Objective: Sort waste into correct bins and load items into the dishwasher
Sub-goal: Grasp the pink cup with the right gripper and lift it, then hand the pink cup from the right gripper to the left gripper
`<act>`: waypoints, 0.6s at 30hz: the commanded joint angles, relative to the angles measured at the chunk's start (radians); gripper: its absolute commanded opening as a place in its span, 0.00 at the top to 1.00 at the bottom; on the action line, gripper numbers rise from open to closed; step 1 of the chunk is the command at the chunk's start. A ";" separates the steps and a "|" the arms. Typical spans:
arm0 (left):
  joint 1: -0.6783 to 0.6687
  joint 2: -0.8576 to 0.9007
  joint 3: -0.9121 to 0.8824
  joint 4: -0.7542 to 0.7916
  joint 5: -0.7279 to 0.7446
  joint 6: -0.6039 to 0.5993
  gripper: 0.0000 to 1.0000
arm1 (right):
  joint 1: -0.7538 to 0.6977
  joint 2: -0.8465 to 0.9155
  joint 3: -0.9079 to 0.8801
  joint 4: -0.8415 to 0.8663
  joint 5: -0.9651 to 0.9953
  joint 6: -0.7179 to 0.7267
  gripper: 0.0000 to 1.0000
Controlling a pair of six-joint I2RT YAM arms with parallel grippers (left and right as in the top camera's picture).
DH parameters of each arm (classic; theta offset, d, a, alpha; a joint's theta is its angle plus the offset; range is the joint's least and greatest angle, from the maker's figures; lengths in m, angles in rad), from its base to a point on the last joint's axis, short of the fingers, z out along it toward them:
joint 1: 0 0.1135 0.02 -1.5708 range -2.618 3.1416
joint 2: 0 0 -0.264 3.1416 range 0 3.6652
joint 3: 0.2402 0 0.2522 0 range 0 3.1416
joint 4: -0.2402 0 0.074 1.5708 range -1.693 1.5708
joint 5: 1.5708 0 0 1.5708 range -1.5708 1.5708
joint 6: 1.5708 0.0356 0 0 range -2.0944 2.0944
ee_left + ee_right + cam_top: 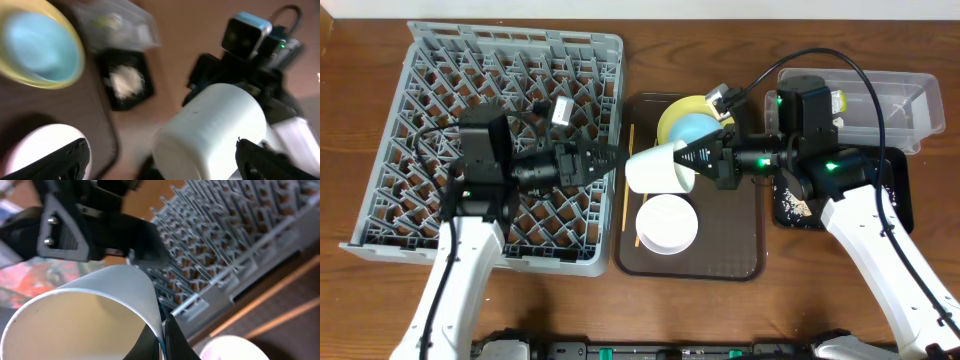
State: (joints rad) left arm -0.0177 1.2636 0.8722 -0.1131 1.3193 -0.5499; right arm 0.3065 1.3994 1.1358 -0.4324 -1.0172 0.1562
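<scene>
My right gripper (682, 158) is shut on the rim of the small white cup (655, 168), which it holds on its side above the brown serving tray's left part. In the right wrist view its fingers (162, 335) pinch the cup (80, 320) wall. My left gripper (618, 158) stands open at the cup's base; its spread fingers (65, 160) are still short of the cup (215, 130). The grey dish rack (390, 200) lies at the left. A light blue bowl (695, 128) sits in the yellow plate (670, 112); a white bowl (667, 222) and chopsticks (628, 185) rest on the tray.
The brown serving tray (740, 240) sits in the middle. A clear tub (910, 100) holding a green-yellow wrapper (838, 99) stands at the back right. In front of it, partly under my right arm, is the black tray (790, 205) with white scraps.
</scene>
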 commanded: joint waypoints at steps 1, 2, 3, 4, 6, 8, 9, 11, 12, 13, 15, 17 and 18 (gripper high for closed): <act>-0.002 0.030 0.016 0.072 0.204 -0.146 0.06 | -0.004 0.001 0.006 0.043 -0.117 0.024 0.99; -0.002 0.030 0.016 0.079 0.211 -0.149 0.06 | -0.004 0.001 0.006 0.053 -0.117 0.034 0.99; -0.004 0.028 0.016 0.089 0.220 -0.158 0.06 | -0.004 0.001 0.006 0.066 -0.117 0.041 0.99; -0.008 0.027 0.016 0.100 0.230 -0.169 0.06 | -0.004 0.001 0.006 0.074 -0.117 0.042 0.99; -0.029 0.027 0.016 0.132 0.241 -0.195 0.06 | -0.004 0.001 0.006 0.094 -0.117 0.043 0.99; -0.058 0.027 0.016 0.163 0.239 -0.214 0.06 | -0.004 0.002 0.006 0.112 -0.117 0.060 0.99; -0.071 0.028 0.016 0.177 0.235 -0.222 0.06 | -0.004 0.002 0.006 0.117 -0.117 0.063 0.99; -0.101 0.027 0.016 0.206 0.218 -0.253 0.06 | -0.004 0.002 0.006 0.127 -0.117 0.069 0.99; -0.117 0.027 0.016 0.224 0.211 -0.266 0.06 | -0.004 0.002 0.006 0.127 -0.117 0.069 0.99; -0.133 0.027 0.016 0.241 0.205 -0.280 0.06 | -0.004 0.002 0.006 0.130 -0.117 0.069 0.99; -0.159 0.027 0.016 0.278 0.200 -0.313 0.07 | -0.004 0.002 0.006 0.131 -0.117 0.068 0.99; -0.190 0.027 0.016 0.356 0.197 -0.371 0.08 | -0.005 0.002 0.006 0.134 -0.116 0.068 0.99; -0.194 0.027 0.016 0.378 0.198 -0.385 0.09 | -0.005 0.002 0.006 0.134 -0.115 0.068 0.99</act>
State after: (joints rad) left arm -0.1871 1.2949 0.8715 0.2020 1.5131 -0.8455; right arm 0.3065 1.3994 1.1358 -0.3038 -1.1072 0.2104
